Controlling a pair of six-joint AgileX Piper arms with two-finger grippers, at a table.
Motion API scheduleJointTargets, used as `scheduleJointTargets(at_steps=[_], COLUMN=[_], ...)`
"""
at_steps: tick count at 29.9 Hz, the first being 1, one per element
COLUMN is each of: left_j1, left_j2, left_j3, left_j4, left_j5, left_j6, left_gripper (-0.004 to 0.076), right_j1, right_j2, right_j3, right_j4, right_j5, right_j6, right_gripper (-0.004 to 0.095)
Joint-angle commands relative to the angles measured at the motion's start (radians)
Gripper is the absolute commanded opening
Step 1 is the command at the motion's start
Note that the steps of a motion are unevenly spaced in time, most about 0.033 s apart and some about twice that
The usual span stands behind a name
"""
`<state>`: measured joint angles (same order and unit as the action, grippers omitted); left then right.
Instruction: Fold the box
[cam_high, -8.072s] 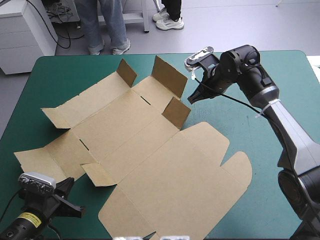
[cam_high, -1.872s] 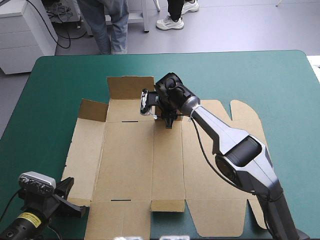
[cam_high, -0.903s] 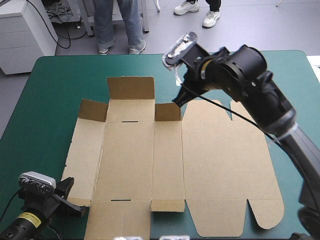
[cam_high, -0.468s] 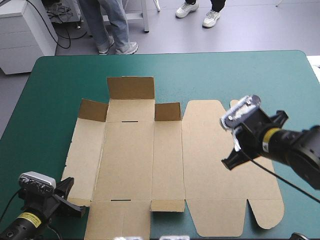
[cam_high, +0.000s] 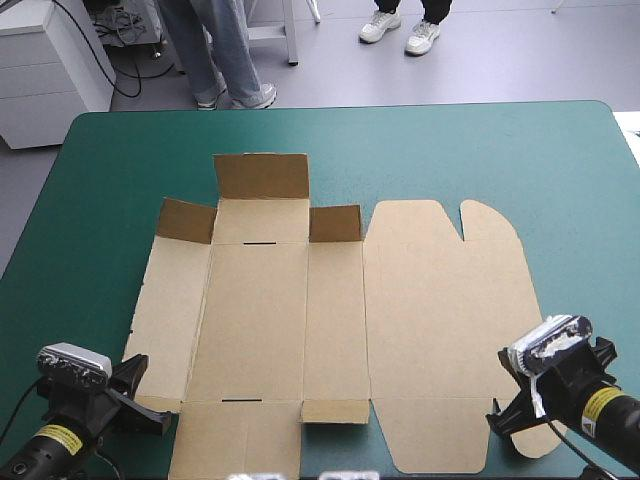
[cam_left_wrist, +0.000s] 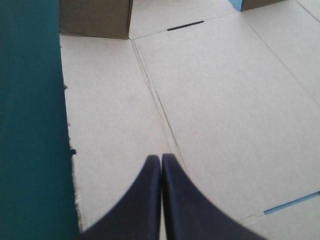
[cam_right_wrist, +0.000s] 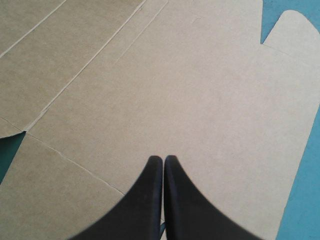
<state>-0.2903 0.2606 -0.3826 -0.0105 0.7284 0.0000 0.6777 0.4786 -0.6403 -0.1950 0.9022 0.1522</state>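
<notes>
The brown box (cam_high: 330, 320) lies as an almost flat sheet in the middle of the table. Three small flaps stand raised along its far edge: a tall one (cam_high: 262, 176) and two lower ones (cam_high: 186, 220) (cam_high: 335, 223). The wide lid panel (cam_high: 445, 300) lies flat on the right. My left gripper (cam_high: 163, 426) is shut at the box's near left corner, and the left wrist view shows its tips (cam_left_wrist: 161, 157) over the board (cam_left_wrist: 210, 100). The right gripper (cam_high: 493, 421) is shut at the lid's near right corner, tips (cam_right_wrist: 163, 159) above flat board (cam_right_wrist: 150, 75). Neither holds anything.
Teal-green cover (cam_high: 560, 170) shows around the box, widest along the far edge and on the right. The box's near edge lies close to the table's front edge.
The right arm has swung back from the far raised flaps, across the lid panel, to the near right corner. The box has been turned straight, and the left arm has stayed put.
</notes>
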Motion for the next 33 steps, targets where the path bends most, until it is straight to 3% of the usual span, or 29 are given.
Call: scheduleJointTargets(at_steps=[1, 13, 16, 23, 33], left_j1=[-0.003, -0.003, -0.003, -0.003, -0.003], left_j2=[0.011, 0.011, 0.011, 0.011, 0.011], left_j3=[-0.024, -0.024, -0.024, -0.024, -0.024], left_j4=[-0.003, -0.007, -0.023, -0.059, -0.137], left_j5=[-0.068, -0.066, -0.066, -0.066, -0.079], left_j6=[-0.006, 0.000, 0.006, 0.028, 0.021], left_gripper=[-0.0008, 0.0009, 0.0092, 0.0393, 0.0405], right_j1=[0.000, 0.000, 0.000, 0.000, 0.000], right_j2=[-0.073, -0.156, -0.156, -0.156, -0.156], right_j3=[0.052, 0.175, 0.192, 0.197, 0.197], right_j4=[-0.015, -0.013, -0.002, 0.000, 0.002], right_j5=[-0.112, -0.154, -0.199, -0.207, -0.209], right_j6=[0.023, 0.023, 0.023, 0.023, 0.023], right_gripper=[-0.0012, -0.0012, -0.0012, -0.0012, -0.0012])
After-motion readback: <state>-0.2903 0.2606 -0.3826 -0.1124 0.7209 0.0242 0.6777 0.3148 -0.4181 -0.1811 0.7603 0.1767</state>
